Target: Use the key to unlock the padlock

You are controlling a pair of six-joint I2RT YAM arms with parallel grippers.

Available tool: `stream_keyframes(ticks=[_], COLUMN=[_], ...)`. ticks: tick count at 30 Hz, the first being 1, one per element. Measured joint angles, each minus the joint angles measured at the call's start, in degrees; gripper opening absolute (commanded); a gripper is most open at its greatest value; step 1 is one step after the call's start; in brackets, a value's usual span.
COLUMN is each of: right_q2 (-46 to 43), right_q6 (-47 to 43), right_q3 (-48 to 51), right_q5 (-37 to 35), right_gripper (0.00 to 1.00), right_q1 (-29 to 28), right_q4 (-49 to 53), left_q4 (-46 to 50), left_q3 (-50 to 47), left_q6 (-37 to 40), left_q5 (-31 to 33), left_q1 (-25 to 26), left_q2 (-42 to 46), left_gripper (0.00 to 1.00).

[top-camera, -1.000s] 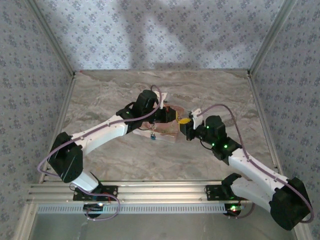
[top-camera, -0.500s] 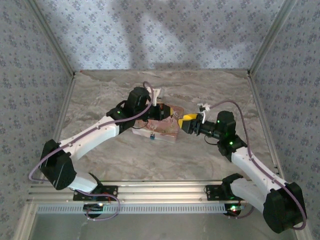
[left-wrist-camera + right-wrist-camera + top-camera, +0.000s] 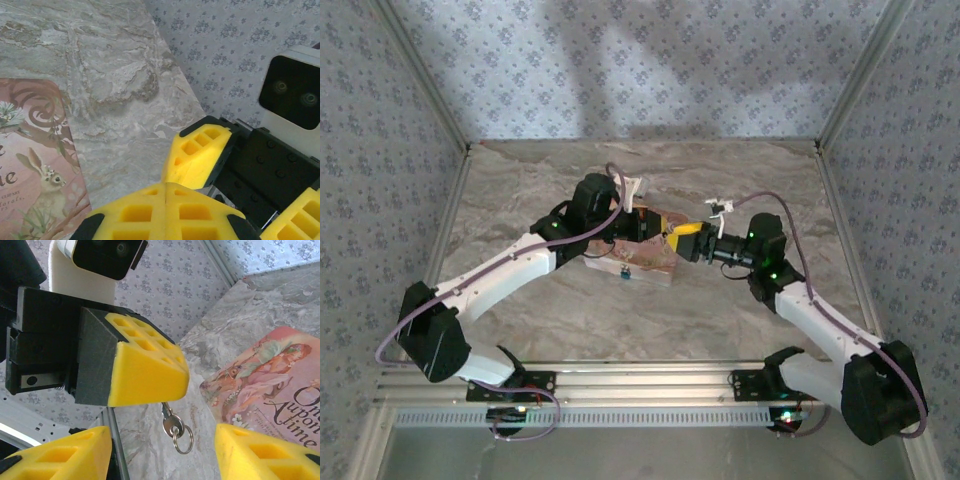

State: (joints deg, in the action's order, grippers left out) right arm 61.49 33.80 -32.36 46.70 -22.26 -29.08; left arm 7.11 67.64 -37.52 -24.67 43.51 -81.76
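Left claw (image 3: 165,187) is clamped tight on the key (image 3: 171,424). The blade is buried between its yellow pads (image 3: 145,375), so only the head and ring (image 3: 182,439) dangle just off a corner of the pink box (image 3: 265,385), over the desk (image 3: 235,320). Right claw (image 3: 162,439) gapes wide beside the box, holding nothing.

Small silver key (image 3: 169,421) hangs bow-down from clamped left gripper (image 3: 165,195), blade hidden; split ring (image 3: 182,439) (silver too) dangles from bow.

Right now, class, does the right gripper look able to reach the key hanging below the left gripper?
Probably yes: the right gripper is open, and the key hangs free before it, below the left gripper, nothing between.
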Motion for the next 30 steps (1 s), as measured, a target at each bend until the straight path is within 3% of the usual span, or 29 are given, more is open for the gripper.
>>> stream_keyframes(ticks=[11,21,30], right_q2=[2.80,2.82,2.95], right_q6=[0.50,0.96,0.92], right_q3=[-0.70,-0.70,-0.70], right_q5=[0.72,0.72,0.94], right_gripper=[0.45,0.26,0.20], right_q1=[-1.03,-1.03,-1.03], right_q4=[-0.81,-1.16,-1.14], left_q4=[-1.33,-1.33,-1.36], left_q3=[0.00,0.00,0.00], left_q6=[-0.48,-0.70,-1.11], left_q5=[-1.55,-1.70,-1.70], left_q1=[0.00,0.00,-0.02], left_q2=[-0.04,-0.07,-0.11], left_gripper=[0.00,0.00,0.00])
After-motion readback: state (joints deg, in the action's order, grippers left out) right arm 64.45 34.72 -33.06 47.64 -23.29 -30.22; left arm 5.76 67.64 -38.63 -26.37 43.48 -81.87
